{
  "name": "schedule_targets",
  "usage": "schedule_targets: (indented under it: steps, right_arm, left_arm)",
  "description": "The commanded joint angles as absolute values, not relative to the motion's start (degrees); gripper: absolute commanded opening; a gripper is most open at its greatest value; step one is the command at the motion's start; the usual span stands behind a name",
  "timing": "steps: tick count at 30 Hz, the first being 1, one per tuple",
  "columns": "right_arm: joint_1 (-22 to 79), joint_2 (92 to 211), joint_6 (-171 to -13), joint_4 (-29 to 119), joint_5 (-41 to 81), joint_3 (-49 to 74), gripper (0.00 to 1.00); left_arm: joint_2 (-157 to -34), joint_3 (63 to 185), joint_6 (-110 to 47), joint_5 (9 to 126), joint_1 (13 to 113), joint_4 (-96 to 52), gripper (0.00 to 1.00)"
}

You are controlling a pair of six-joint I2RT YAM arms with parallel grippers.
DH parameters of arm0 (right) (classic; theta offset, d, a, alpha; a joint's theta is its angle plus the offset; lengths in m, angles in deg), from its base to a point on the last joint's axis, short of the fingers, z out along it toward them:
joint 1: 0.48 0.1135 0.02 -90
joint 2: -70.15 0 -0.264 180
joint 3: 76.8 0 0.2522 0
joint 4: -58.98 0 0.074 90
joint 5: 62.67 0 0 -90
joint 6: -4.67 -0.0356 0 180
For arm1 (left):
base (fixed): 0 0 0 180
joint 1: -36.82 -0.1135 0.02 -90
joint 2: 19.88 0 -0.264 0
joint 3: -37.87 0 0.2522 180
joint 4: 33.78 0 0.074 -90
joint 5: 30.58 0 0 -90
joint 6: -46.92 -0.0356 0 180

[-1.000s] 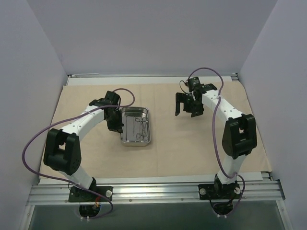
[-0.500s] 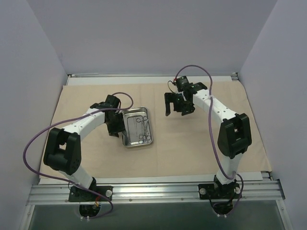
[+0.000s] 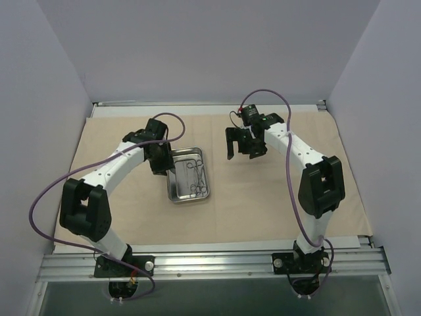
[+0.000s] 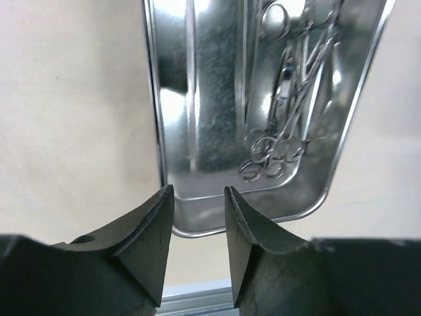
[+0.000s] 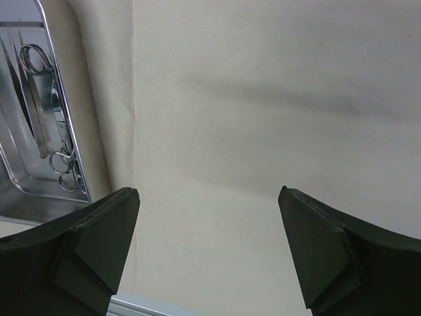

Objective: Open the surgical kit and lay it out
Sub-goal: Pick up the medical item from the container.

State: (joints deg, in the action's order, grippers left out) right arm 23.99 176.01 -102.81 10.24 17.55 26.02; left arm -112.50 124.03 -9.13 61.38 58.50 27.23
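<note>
Left tool [image 4: 195, 195] fingers part-way apart, gripping nothing, hanging at left side of steel tray [image 3: 179, 188]; right tool [image 5: 208, 192] wide apart over bare cloth wrap [image 3: 276, 197]; tray sits left of centre, long axis near-to-far, slightly skewed; instruments [image 3: 194, 176] lie lengthwise inside; flat cloth all round on bench.

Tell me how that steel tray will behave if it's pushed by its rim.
The steel tray looks rigid and polished, so it would probably slide as one piece, perhaps dragging the cloth wrap. The loose instruments inside would likely shift.
</note>
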Motion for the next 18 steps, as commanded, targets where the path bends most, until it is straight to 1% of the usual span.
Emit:
schedule_targets:
  steps: [1,3,5,6,10,18]
  right_arm:
    - [24.0,174.1,-102.2,8.1,19.2,26.3,0.92]
    - [23.9,174.0,-102.2,8.1,19.2,26.1,0.92]
    - [23.9,173.9,-102.3,8.3,19.1,26.0,0.92]
    - [23.9,173.9,-102.3,8.4,19.1,26.0,0.92]
    - [23.3,173.9,-101.9,8.5,18.9,26.1,0.92]
    - [21.2,173.6,-101.4,8.7,18.0,24.9,0.92]
  left_arm:
    - [-115.3,128.8,-8.6,63.2,58.8,25.8,0.43]
    - [-118.0,130.1,-8.2,65.1,58.8,25.3,0.44]
    - [-120.1,132.3,-8.0,66.1,59.3,24.7,0.47]
    - [-122.4,133.0,-7.8,66.7,59.5,24.6,0.51]
    - [-128.0,136.0,-6.4,67.4,60.6,24.5,0.55]
    - [-134.0,139.3,-4.9,66.4,61.9,24.5,0.52]
